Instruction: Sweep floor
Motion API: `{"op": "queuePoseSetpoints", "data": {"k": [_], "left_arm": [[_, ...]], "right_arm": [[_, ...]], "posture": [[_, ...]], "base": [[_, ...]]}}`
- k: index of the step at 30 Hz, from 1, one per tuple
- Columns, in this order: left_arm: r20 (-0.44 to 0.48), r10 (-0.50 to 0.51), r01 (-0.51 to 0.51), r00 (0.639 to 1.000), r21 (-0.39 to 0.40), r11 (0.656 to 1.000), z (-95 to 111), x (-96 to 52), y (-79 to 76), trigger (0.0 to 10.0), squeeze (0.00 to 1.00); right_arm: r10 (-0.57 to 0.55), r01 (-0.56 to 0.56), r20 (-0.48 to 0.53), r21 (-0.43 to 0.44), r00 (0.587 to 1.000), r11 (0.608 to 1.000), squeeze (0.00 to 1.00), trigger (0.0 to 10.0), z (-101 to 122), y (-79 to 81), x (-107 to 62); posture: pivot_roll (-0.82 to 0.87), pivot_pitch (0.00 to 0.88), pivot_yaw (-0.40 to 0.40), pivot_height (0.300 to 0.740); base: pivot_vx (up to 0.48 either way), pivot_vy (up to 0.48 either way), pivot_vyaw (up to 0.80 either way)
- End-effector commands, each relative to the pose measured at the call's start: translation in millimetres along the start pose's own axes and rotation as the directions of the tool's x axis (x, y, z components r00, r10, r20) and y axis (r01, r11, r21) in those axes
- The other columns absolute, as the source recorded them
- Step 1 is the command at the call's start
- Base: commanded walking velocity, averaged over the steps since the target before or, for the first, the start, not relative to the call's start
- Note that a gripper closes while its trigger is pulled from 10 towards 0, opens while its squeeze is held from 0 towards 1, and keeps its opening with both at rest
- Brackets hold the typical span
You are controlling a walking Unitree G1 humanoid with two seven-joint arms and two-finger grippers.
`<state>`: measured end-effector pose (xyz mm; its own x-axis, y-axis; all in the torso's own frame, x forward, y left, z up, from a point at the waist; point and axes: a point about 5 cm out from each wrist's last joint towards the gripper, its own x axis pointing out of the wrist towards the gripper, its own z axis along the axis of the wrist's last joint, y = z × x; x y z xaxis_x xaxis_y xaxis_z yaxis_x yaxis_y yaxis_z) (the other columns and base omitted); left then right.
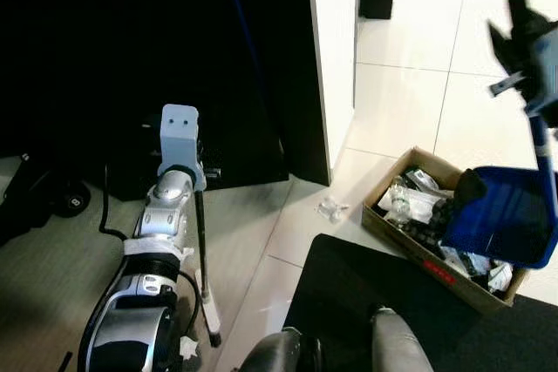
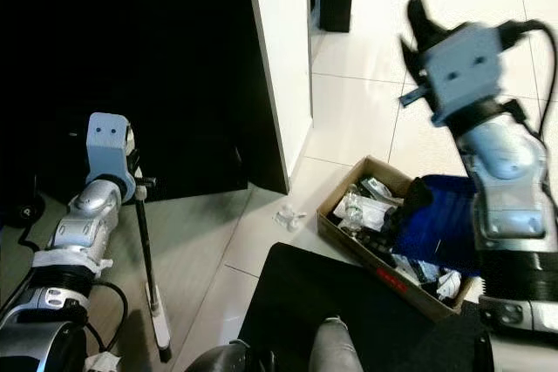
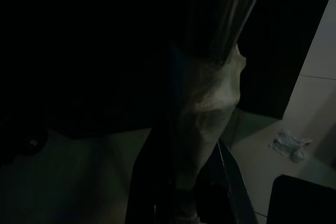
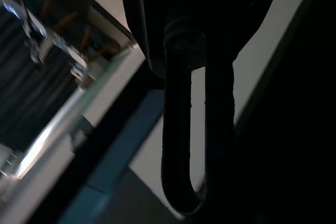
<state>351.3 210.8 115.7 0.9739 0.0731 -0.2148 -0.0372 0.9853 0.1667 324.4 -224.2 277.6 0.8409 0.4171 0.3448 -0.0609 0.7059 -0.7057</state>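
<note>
The left gripper (image 1: 199,182) is closed around the broom handle (image 1: 204,259), which runs near-vertical down to the floor (image 1: 253,233) beside the robot. The right gripper (image 2: 417,58), raised, clamps the blue dustpan (image 1: 510,215), tilted above the cardboard box (image 1: 388,231) of trash.

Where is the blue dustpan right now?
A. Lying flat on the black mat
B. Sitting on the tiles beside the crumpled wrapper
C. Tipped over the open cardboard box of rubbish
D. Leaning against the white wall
C: the blue dustpan, held up by its handle in the right gripper, hangs tilted over the cardboard box, which holds rubbish.
</note>
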Motion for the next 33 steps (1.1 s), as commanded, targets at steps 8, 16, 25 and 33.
{"op": "queuePoseSetpoints", "data": {"k": [8, 16, 25, 33], "left_arm": [[-0.006, 0.051, -0.051, 0.999, 0.011, 0.999, -7.0, -3.6, 11.0, 10.0, 0.00], [-0.008, 0.056, -0.056, 0.998, 0.012, 0.998, -7.9, -3.6, 11.5, 10.0, 0.00], [-0.012, 0.054, -0.054, 0.998, 0.010, 0.999, -9.9, -3.2, 9.6, 10.0, 0.00], [-0.028, 0.008, -0.008, 1.000, 0.003, 1.000, -18.9, -8.3, -10.3, 10.0, 0.00]], "right_arm": [[0.255, -0.223, 0.118, -0.230, 0.960, 0.947, 0.00, 10.0, 13.9, 29.7, 21.9], [0.381, -0.339, 0.187, -0.221, 0.906, 0.914, 0.00, 10.0, 20.1, 54.1, 21.0], [0.297, -0.254, 0.212, -0.209, 0.931, 0.944, 0.00, 10.0, 21.6, 35.2, 19.6], [-0.157, 0.115, 0.298, 0.153, 0.941, 0.982, 0.00, 10.0, 50.7, -17.6, 21.3]], "posture": [[-0.16, 0.102, 0.130, 0.740], [-0.16, 0.103, 0.130, 0.740], [-0.17, 0.102, 0.130, 0.740], [-0.17, 0.095, 0.134, 0.740]], "base": [[0.000, 0.000, 0.00], [0.000, 0.000, 0.00], [0.000, 0.000, 0.00], [0.000, 0.000, 0.00]]}}
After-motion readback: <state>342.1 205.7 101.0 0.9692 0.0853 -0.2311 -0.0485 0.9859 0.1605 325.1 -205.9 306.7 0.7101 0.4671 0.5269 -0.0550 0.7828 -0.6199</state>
